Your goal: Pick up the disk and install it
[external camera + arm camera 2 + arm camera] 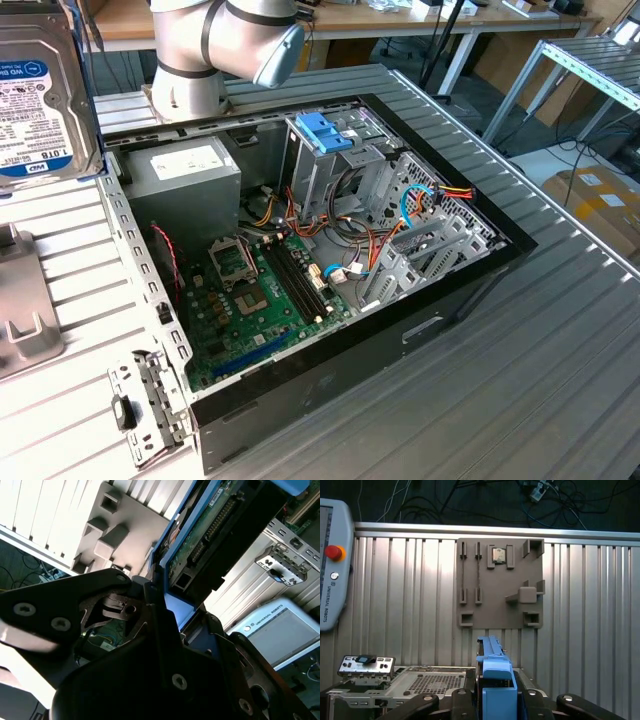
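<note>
Pinched the disk by its light blue rails between the fingers, pressed onto both sides, edge-on. Held up off the ribbed worktop, apart from the grey fixture tray, at the exterior view's left. Judged the pick-up done, the install all left: well apart from the drive cage in the open computer case. Caught the labelled face and the case in the exterior view; in the second wrist view, the circuit-board underside; in the first wrist view, the tray and a teach pendant.
</note>
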### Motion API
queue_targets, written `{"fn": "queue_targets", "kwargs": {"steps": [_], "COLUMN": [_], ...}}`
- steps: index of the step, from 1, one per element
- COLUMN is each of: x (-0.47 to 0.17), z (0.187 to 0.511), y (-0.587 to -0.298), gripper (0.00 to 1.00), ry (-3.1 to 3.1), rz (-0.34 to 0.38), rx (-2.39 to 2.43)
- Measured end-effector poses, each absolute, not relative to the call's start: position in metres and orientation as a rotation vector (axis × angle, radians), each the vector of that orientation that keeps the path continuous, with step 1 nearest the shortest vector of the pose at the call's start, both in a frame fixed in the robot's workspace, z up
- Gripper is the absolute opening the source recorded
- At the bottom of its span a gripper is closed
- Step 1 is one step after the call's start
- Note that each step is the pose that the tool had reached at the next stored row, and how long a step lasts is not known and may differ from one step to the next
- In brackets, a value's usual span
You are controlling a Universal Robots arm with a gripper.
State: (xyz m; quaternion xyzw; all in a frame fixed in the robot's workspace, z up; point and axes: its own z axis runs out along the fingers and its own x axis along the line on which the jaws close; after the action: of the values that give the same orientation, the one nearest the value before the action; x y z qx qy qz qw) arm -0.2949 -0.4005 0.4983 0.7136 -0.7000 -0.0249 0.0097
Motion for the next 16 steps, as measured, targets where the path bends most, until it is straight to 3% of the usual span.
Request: {"fn": "queue_targets", "kwargs": {"steps": [16], "x": [-0.2923], "z": [0.4976], "y": [-0.4044], "gripper": [0.37], "ry": [-2.185], "rz": [-0.078], "rx": [2.228]}}
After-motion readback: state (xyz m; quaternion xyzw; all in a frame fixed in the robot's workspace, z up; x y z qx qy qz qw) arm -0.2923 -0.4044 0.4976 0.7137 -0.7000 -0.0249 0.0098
